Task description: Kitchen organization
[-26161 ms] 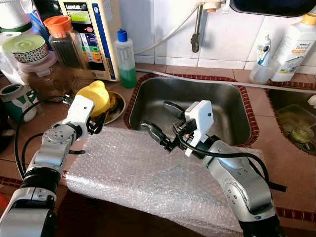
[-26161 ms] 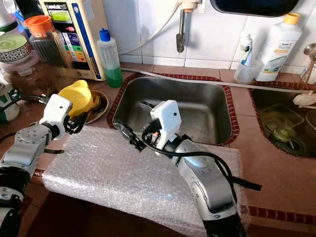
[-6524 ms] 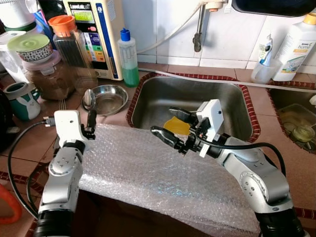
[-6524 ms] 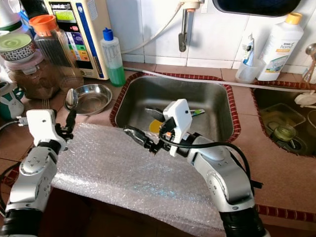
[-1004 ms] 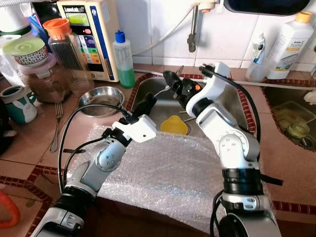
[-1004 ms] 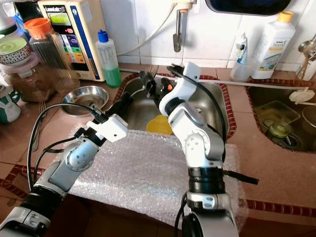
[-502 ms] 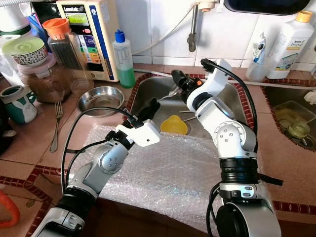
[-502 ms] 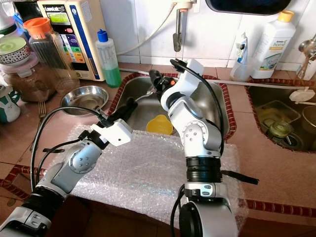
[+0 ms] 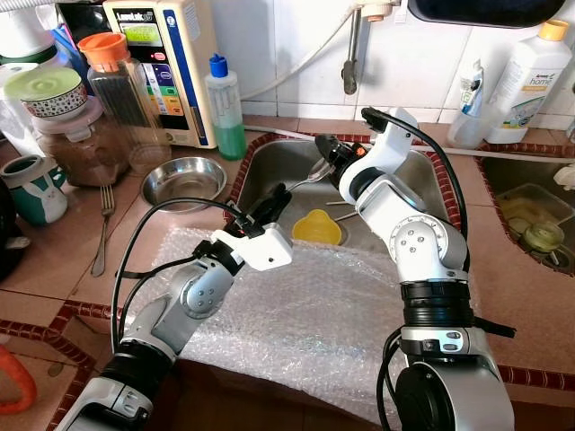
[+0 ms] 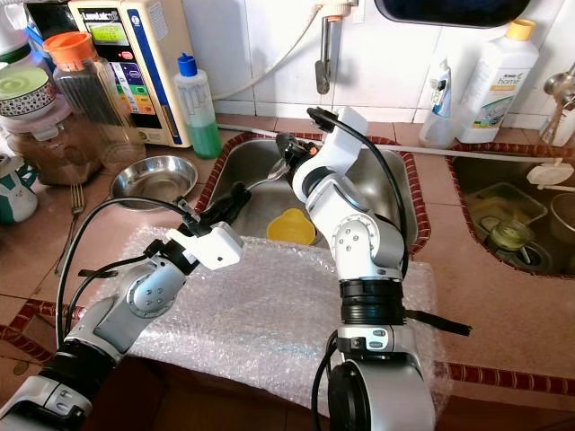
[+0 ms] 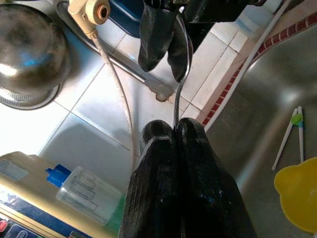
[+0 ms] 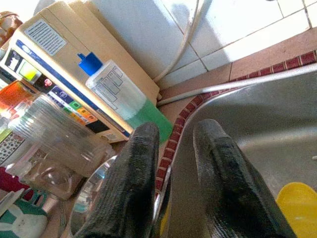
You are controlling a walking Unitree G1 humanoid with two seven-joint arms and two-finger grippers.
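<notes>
Two grippers: both are working over the sink (image 9: 262, 160), at one spoon (image 9: 302, 181)
Spoon: it is hanging in the air above the sink's left half, slanting from the front-left rim up toward the back, touching neither the basin nor the counter
Right gripper (image 9: 327, 153): it is reaching in over the back-left part of the sink, fingers open at the upper end of the spoon; the right wrist view is showing bright metal lying between the bases of its fingers (image 12: 130, 188)
Left gripper (image 9: 271, 201): it is hovering at the sink's front-left rim, fingers (image 11: 163, 173) pressed together on the lower end of the spoon's thin stem
Yellow cup (image 9: 316, 226): it is lying inside the sink at the front, just below the spoon and not touching it
White chopsticks (image 11: 292, 133): they are lying on the sink floor behind the yellow cup
Bubble wrap (image 9: 314, 314): it is covering the counter in front of the sink, both arms rising over it
Steel bowl (image 9: 183, 181): it is sitting on the counter just left of the sink
Fork (image 9: 101, 230): it is lying on the counter well left of the sink, beyond the steel bowl
Green soap bottle (image 9: 226, 109): it is standing upright at the sink's back-left corner
Tap (image 9: 352, 47): it is hanging from the tiled wall behind the sink
</notes>
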